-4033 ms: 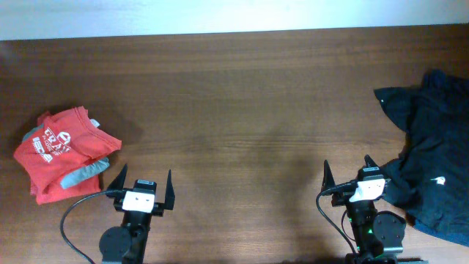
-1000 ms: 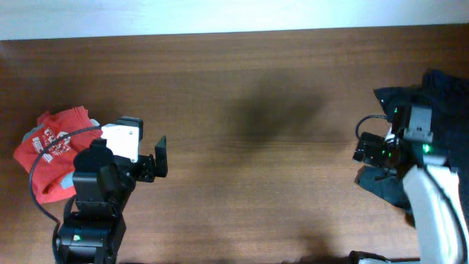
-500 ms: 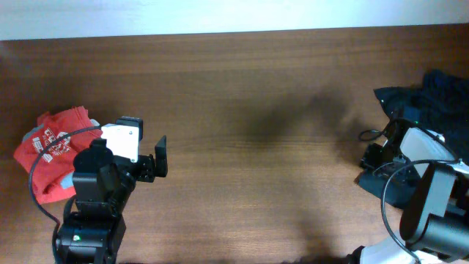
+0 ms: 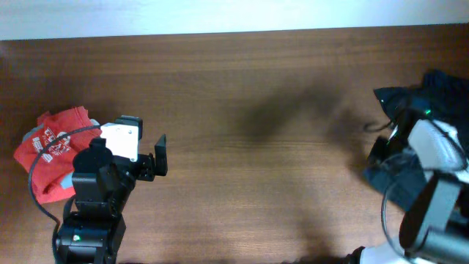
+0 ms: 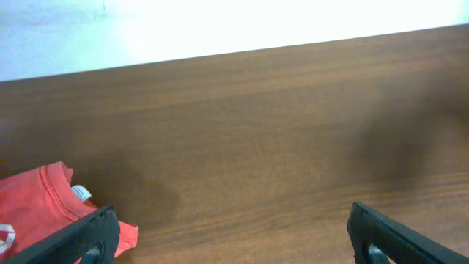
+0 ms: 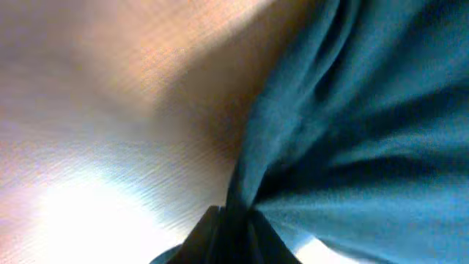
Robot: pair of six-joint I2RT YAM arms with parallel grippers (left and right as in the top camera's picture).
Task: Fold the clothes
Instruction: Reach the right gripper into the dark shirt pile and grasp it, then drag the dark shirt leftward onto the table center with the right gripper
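right gripper [image 4: 381, 154] shifted onto dark shirt [image 4: 443, 92] at table [image 4: 242, 88] edge, grip unclear; left gripper [image 5: 231, 220] spread wide.

Worktop [image 4: 242, 95] was mid-brown with fine straight wood grain. Tee [image 4: 50, 172] was orange-red with white print. Shirt [image 6: 366, 110] showed dark teal up close, almost black from overhead. Left gripper [image 5: 233, 213] had black fingers; its wrist housing [image 4: 121, 139] was white.
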